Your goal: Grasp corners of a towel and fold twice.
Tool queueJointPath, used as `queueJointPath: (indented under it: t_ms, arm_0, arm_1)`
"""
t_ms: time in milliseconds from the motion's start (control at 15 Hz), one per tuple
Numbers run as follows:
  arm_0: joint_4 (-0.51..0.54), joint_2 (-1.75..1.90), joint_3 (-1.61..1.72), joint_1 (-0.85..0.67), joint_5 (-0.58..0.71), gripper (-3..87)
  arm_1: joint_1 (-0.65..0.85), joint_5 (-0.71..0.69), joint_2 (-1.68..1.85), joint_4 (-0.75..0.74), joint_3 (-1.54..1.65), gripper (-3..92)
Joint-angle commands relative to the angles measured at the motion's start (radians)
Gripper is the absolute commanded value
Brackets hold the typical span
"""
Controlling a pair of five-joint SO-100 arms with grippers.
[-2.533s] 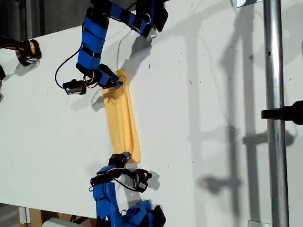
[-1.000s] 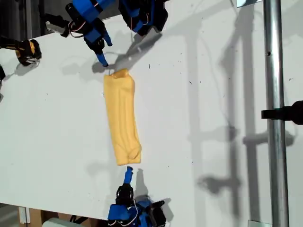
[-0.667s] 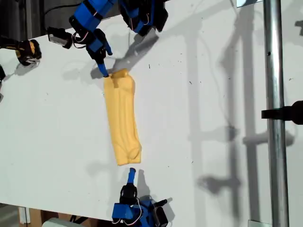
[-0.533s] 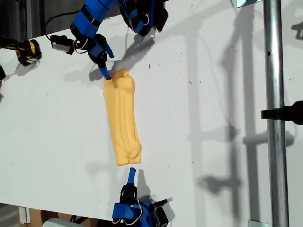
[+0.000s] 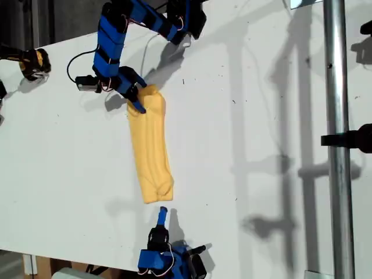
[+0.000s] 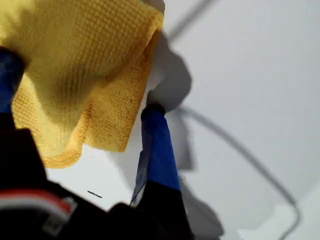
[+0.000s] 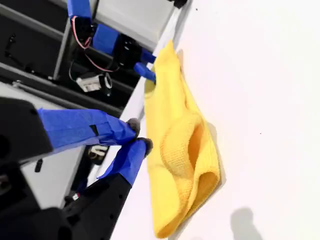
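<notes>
The yellow towel [image 5: 151,145] lies on the white table [image 5: 250,116] as a long narrow folded strip. My first gripper [image 5: 138,103] sits at the strip's upper end in the exterior view. It is open, and a hemmed corner of the towel [image 6: 85,65] lies between its blue fingers [image 6: 157,145]. My second gripper [image 5: 162,214] hovers just off the towel's lower end in the exterior view, shut and empty. Its wrist view looks along the towel [image 7: 175,150] past its own fingertips [image 7: 131,125], which are clear of the cloth.
A vertical metal pole [image 5: 337,139] with a black clamp [image 5: 356,138] stands at the exterior view's right. A black-and-yellow object [image 5: 32,63] sits at the table's upper left edge in that view. The table's near edge runs along the bottom.
Both grippers let go of the towel and drew back. My first gripper has since come back down onto the towel's upper corner. My second gripper has stayed below the lower end.
</notes>
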Motion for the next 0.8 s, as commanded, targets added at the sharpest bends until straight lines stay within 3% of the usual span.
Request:
queueJointPath:
  t_ms: [0, 133, 267, 533, 733]
  arm_0:
    - [0.014, 0.008, -0.012, -0.015, -0.023, 0.8]
    - [0.023, 0.008, -0.012, -0.017, -0.034, 0.5]
    - [0.025, 0.008, -0.012, -0.018, -0.04, 0.2]
    - [0.026, 0.008, -0.018, -0.018, -0.041, -0.1]
    - [0.028, 0.008, -0.02, -0.015, -0.04, -0.2]
  arm_1:
    - [-0.041, -0.034, -0.066, -0.006, -0.123, 43.8]
    - [-0.092, -0.057, -0.092, -0.003, -0.187, 37.2]
    - [-0.124, -0.057, -0.097, 0.005, -0.232, 3.2]
    - [-0.167, -0.069, -0.074, 0.04, -0.258, -0.1]
    - [-0.179, -0.063, 0.066, 0.245, -0.245, -0.1]
